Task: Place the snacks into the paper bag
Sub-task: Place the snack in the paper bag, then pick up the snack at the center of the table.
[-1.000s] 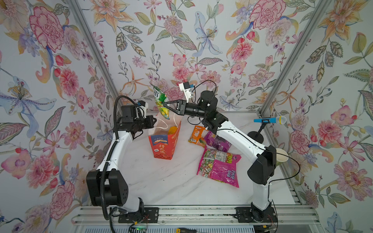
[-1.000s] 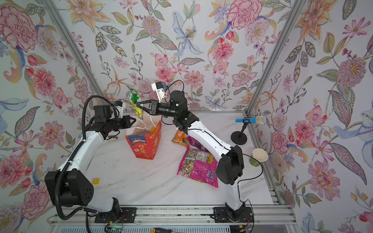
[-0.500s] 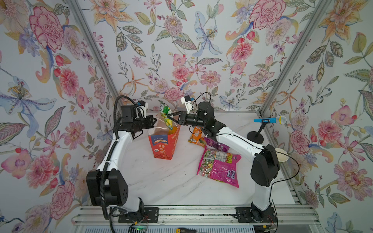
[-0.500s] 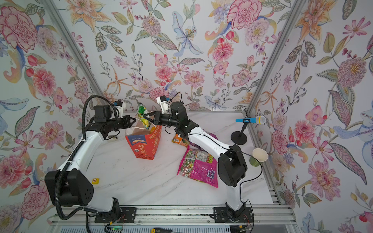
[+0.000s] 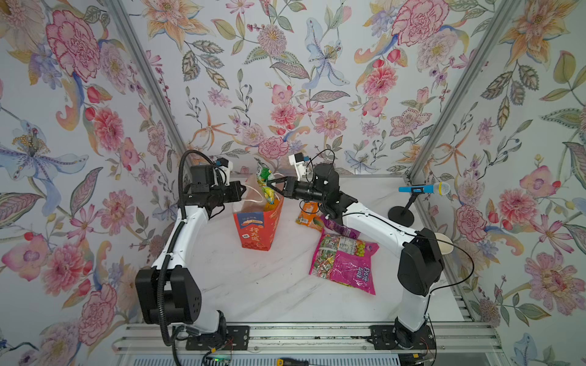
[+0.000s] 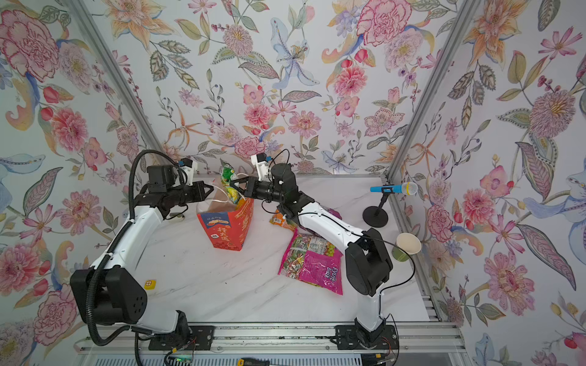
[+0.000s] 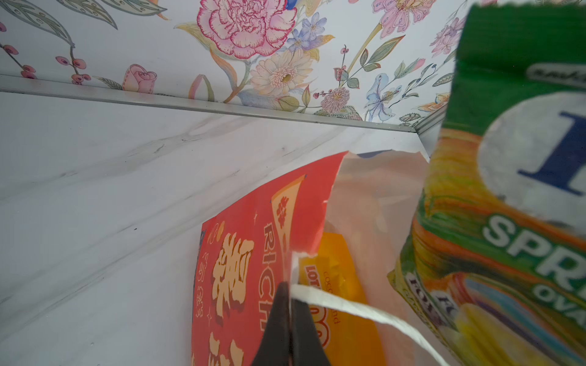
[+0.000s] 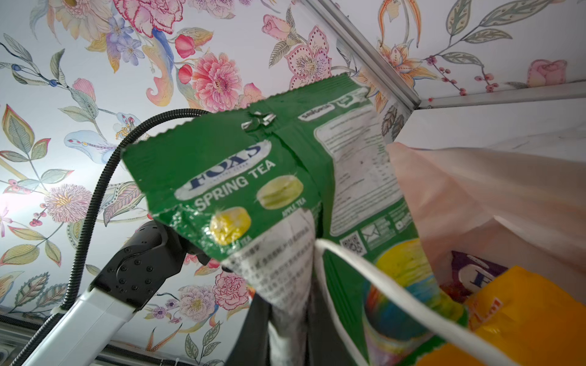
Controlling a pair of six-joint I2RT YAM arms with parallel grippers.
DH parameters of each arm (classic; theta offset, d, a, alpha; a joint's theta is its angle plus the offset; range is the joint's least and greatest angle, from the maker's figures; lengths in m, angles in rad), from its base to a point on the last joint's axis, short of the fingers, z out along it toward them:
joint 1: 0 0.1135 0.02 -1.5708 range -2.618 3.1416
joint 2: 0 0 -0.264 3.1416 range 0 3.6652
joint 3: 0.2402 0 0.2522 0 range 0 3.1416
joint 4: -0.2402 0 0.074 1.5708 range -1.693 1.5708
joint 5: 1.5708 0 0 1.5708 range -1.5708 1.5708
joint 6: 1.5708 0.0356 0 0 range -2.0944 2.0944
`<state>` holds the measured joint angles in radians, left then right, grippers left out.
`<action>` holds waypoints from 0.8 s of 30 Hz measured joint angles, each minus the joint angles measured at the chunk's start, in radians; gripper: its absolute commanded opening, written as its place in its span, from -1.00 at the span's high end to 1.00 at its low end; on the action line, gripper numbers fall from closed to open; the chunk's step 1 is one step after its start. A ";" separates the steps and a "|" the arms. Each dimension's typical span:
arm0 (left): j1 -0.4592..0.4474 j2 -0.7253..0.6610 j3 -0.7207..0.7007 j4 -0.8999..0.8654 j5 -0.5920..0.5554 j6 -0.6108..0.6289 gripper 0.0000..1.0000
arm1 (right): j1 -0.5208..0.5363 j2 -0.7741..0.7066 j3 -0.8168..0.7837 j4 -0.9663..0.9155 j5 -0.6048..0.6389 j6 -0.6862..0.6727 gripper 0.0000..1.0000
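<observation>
The red paper bag [image 5: 258, 226] [image 6: 226, 229] stands upright at the back of the table. My left gripper [image 5: 243, 191] [image 7: 289, 294] is shut on its rim beside a white cord handle and holds the mouth wide. My right gripper [image 5: 269, 184] [image 8: 290, 304] is shut on a green snack packet [image 5: 265, 185] [image 8: 253, 177], whose lower end dips into the bag's mouth. Inside lie a yellow-orange packet [image 7: 339, 285] and a purple one [image 8: 475, 275]. On the table lie a magenta packet [image 5: 348, 266], a small orange one [image 5: 307, 215] and a purple one [image 5: 339, 228].
A blue microphone [image 5: 425, 189] on a black stand sits at the back right corner. A paper cup [image 6: 408, 243] lies by the right wall, behind my right arm. The back wall is close behind the bag.
My right gripper has come down and slightly right with the green packet, from above the bag to its mouth. The left arm and the bag have stayed put.
</observation>
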<state>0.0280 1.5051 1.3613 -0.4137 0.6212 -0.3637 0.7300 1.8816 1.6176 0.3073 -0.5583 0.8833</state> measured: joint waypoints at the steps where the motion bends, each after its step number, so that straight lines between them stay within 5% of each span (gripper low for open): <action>1: 0.000 0.000 0.000 0.000 0.000 0.000 1.00 | 0.000 0.000 -0.003 0.001 0.002 0.002 0.57; 8: 0.000 0.000 0.000 0.000 0.000 0.000 1.00 | 0.000 0.000 -0.002 0.009 0.010 0.005 0.13; 16: 0.001 -0.001 0.000 0.006 0.000 0.000 1.00 | 0.000 -0.012 0.006 -0.013 0.017 -0.027 0.09; 24: 0.011 -0.001 -0.001 0.006 -0.004 0.000 1.00 | 0.002 -0.044 0.192 -0.286 0.054 -0.232 0.04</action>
<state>0.0391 1.5040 1.3605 -0.4080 0.6174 -0.3634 0.7315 1.8378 1.8095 0.0208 -0.5045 0.6514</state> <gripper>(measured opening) 0.050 0.481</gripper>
